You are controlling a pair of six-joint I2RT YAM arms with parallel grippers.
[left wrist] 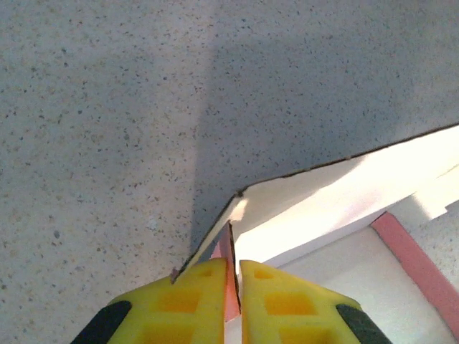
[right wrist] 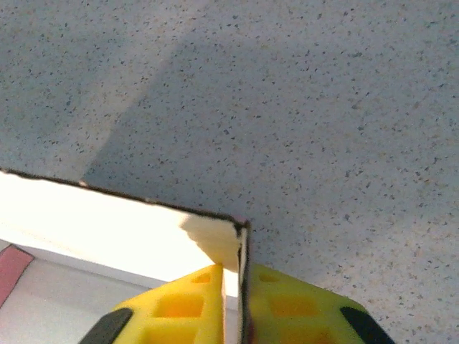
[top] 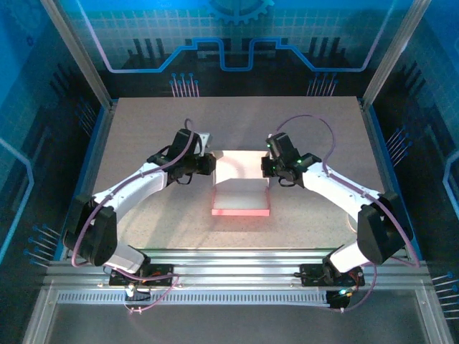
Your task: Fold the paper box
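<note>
One box [top: 240, 188] sat centre frame on one table [top: 143, 143]. The left gripper [top: 209, 163] was clamped on its upper-left corner, the right gripper [top: 267, 166] on its upper-right. The table lay open around every box edge.

So the paper box [top: 241, 188] is pink outside and pale whitish inside, with a pink strip on its front edge. The table [top: 143, 136] around the box is grey-beige with fine dark speckles. The left gripper [left wrist: 234, 272] and right gripper [right wrist: 231, 279] are both bright yellow with black patches, arms [top: 140, 185] white with black joints.
</note>
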